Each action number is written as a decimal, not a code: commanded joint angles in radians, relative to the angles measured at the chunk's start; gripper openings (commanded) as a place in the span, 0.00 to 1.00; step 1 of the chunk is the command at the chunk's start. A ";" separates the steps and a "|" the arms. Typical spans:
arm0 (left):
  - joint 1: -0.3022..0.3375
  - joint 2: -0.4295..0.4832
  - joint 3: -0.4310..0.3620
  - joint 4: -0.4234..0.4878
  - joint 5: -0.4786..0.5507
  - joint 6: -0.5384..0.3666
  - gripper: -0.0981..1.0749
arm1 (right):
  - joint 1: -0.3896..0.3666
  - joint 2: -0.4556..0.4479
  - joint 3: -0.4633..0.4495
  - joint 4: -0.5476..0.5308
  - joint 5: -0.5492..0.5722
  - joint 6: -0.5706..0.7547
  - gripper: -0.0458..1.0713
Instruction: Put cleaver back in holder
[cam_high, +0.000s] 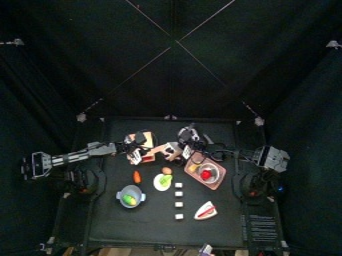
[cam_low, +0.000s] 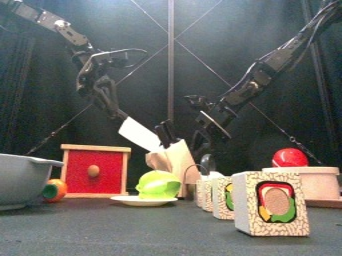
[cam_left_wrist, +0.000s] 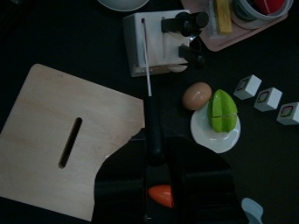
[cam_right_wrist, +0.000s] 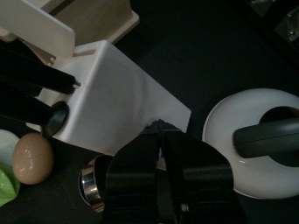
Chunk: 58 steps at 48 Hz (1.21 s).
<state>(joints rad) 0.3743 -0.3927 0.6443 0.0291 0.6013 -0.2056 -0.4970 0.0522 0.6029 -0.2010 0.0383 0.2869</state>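
The cleaver (cam_low: 138, 133) has a wide white blade (cam_right_wrist: 111, 92) and a black handle, and it hangs tilted above the table. My left gripper (cam_left_wrist: 152, 175) is part open around the handle. My right gripper (cam_right_wrist: 163, 140) is shut on an edge of the holder. The holder (cam_left_wrist: 65, 140) is a tan wooden block with a dark slot in its top. It stands beside and below the cleaver (cam_high: 155, 153). From the front it shows a tan face (cam_low: 96, 170).
A pink tray (cam_high: 205, 172) with a red thing lies right of the holder. An egg (cam_left_wrist: 198, 94), a white plate with a green fruit (cam_low: 156, 185), white picture cubes (cam_low: 267, 205) and a grey bowl (cam_low: 20, 175) stand toward the table's front.
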 joint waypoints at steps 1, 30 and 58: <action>0.003 0.006 -0.037 0.002 -0.003 0.002 0.46 | -0.005 -0.014 -0.018 0.003 -0.009 -0.002 0.34; 0.003 0.044 -0.133 0.002 0.120 0.003 0.46 | 0.002 -0.003 -0.021 0.005 -0.034 -0.002 0.34; 0.000 0.140 -0.272 0.040 0.273 0.008 0.46 | 0.003 -0.003 -0.014 0.005 -0.043 -0.002 0.34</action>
<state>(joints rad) 0.3743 -0.2500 0.4157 0.0629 0.8652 -0.1948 -0.4939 0.0660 0.6013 -0.1979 0.0046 0.2869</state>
